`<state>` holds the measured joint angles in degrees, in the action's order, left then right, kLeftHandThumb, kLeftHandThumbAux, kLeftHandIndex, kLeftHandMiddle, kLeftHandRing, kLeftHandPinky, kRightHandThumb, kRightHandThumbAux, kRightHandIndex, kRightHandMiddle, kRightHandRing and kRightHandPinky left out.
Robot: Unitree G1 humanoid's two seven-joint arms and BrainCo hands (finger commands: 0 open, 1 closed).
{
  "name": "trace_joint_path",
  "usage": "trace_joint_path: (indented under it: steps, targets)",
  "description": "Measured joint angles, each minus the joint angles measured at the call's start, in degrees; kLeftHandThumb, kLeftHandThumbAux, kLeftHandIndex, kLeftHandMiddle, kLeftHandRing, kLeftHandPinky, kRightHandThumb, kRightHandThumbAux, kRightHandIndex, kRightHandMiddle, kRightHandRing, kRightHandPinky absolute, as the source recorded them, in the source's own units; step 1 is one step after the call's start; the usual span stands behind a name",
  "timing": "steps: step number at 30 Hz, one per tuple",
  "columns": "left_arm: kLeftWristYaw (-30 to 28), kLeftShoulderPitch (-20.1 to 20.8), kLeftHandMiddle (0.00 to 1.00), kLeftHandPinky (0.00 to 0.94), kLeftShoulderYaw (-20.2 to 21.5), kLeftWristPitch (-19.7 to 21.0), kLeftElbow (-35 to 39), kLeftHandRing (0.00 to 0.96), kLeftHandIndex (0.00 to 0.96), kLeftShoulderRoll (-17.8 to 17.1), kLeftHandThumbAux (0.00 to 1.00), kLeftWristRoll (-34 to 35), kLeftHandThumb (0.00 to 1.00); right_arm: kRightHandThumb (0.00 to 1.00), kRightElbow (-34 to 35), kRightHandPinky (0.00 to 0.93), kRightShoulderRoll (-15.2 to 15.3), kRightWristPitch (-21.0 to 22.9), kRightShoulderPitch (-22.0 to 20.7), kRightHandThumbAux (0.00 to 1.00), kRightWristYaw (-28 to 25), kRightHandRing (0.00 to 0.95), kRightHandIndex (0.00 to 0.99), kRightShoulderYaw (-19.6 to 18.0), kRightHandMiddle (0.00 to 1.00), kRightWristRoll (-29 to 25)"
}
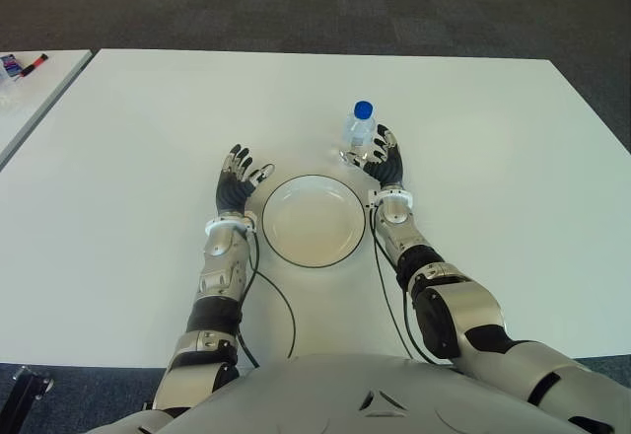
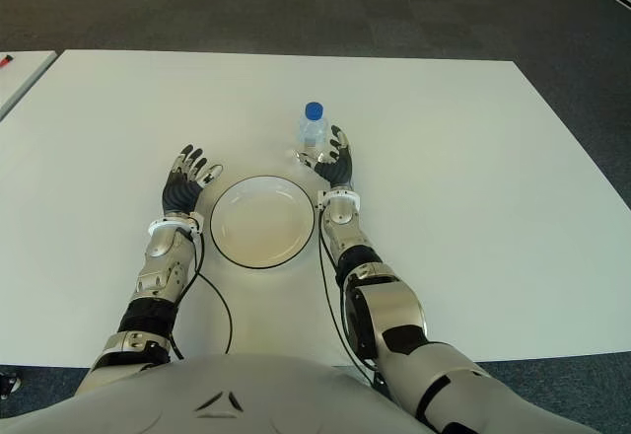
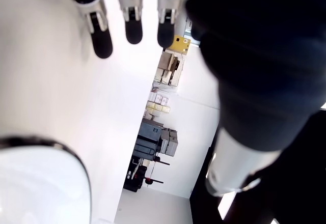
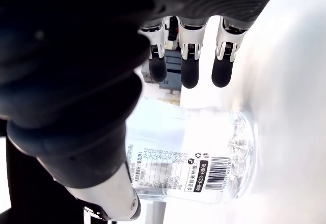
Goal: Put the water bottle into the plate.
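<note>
A clear water bottle (image 1: 360, 130) with a blue cap stands upright on the white table (image 1: 148, 138), just beyond the far right rim of the plate. The white plate (image 1: 314, 222) with its dark rim lies empty between my two hands. My right hand (image 1: 383, 163) is directly beside the bottle on its near right side. In the right wrist view the bottle (image 4: 193, 158) sits between thumb and straight fingers (image 4: 189, 74), which do not grip it. Left of the plate is my left hand (image 1: 240, 180), fingers spread and holding nothing.
A second white table at the far left carries a red marker (image 1: 35, 61) and small items. Dark carpet (image 1: 296, 0) lies beyond the table's far edge. Thin black cables (image 1: 281, 306) run along both forearms near the plate.
</note>
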<state>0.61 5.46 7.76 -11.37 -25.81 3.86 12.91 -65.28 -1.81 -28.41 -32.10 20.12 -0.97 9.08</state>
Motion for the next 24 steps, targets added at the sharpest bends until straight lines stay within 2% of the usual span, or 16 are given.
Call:
trace_joint_path:
  steps: [24]
  targets:
    - [0.0, 0.0, 0.103, 0.121, 0.0, 0.0, 0.0, 0.088, 0.088, 0.0, 0.899, 0.0, 0.000, 0.000, -1.8, 0.148, 1.4, 2.2, -2.4, 0.904, 0.6, 0.091, 0.093, 3.0, 0.077, 2.4]
